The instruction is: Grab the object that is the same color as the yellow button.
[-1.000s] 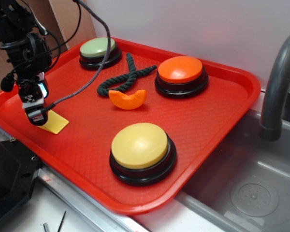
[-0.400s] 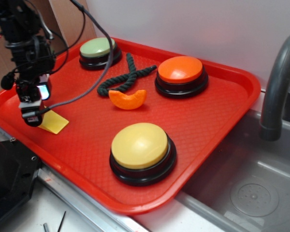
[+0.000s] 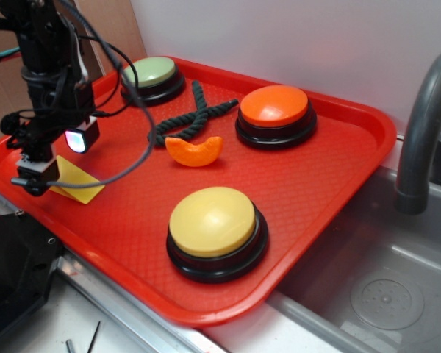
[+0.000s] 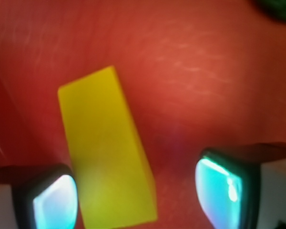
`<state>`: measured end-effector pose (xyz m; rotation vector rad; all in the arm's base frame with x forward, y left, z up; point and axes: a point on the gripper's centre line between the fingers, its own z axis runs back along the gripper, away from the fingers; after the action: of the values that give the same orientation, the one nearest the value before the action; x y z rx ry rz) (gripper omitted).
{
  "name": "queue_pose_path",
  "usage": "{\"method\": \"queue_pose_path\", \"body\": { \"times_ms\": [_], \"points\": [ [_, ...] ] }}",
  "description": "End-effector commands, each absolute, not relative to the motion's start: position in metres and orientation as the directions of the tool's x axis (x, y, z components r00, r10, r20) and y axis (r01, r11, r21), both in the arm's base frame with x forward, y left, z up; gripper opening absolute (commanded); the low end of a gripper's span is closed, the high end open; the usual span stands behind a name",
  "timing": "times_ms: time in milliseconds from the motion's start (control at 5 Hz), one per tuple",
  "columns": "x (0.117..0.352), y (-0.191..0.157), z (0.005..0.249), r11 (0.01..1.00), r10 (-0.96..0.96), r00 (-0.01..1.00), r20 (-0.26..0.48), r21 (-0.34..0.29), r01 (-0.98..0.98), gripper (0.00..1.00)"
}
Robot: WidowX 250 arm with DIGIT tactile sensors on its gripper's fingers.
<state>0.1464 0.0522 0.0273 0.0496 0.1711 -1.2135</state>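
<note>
The object is a small bright yellow wedge [image 3: 79, 185] lying flat on the red tray [image 3: 132, 213] near its left edge. My gripper [image 3: 54, 160] hangs over it, open, with one finger on each side of the wedge's left part. In the wrist view the wedge [image 4: 105, 148] lies between the two glowing pads [image 4: 52, 202], close to the left one and well apart from the right one; my gripper [image 4: 138, 195] holds nothing. The yellow button [image 3: 213, 220], domed on a black base, stands at the tray's front middle.
An orange button [image 3: 274, 107] and a pale green button [image 3: 151, 72] stand at the back of the tray. A dark green rope [image 3: 195, 110] and an orange crescent piece [image 3: 195, 151] lie between them. A sink [image 3: 382, 294] and grey faucet [image 3: 426, 125] are to the right.
The gripper's fingers have turned and now straddle the yellow wedge; the arm has shifted slightly left. The wedge stays where it was.
</note>
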Motion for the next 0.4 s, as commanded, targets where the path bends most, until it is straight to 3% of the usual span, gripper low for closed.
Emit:
{"method": "queue_pose_path", "body": {
  "times_ms": [0, 200],
  "points": [
    [0.128, 0.042, 0.034, 0.134, -0.987, 0.141, -0.075, 0.094, 0.987, 1.00],
    [0.138, 0.042, 0.021, 0.155, -0.983, 0.158, -0.090, 0.044, 0.987, 1.00]
  ]
}}
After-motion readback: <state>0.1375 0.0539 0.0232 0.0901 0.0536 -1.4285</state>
